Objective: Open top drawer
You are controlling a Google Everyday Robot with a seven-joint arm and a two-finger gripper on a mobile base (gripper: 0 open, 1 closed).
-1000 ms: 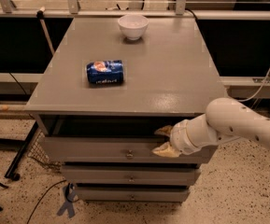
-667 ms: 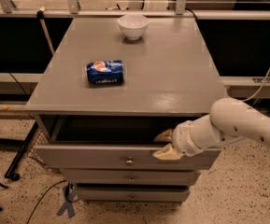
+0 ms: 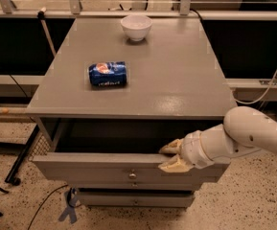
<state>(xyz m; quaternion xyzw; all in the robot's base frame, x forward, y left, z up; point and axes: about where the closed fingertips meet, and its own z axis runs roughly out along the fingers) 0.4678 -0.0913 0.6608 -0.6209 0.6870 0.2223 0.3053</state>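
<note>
The top drawer [image 3: 95,166] of the grey cabinet stands pulled out toward me, its dark inside showing under the cabinet top. A small round metal knob [image 3: 132,175] sits at the centre of its flat front. My gripper [image 3: 169,156] is at the top edge of the drawer front, right of the knob. One tan finger [image 3: 170,148] lies inside the drawer and the other lies against the outside of the front, so the edge is clamped between them. The white arm reaches in from the right.
A white bowl [image 3: 136,27] stands at the back of the cabinet top [image 3: 186,80], and a blue can [image 3: 108,74] lies on its side left of centre. A lower drawer front [image 3: 134,199] sits shut below. Cables and a black stand foot [image 3: 13,178] lie on the floor at left.
The top drawer has slid further out toward me, and my gripper has moved with it, still holding the front's top edge. Bowl and can have not moved.
</note>
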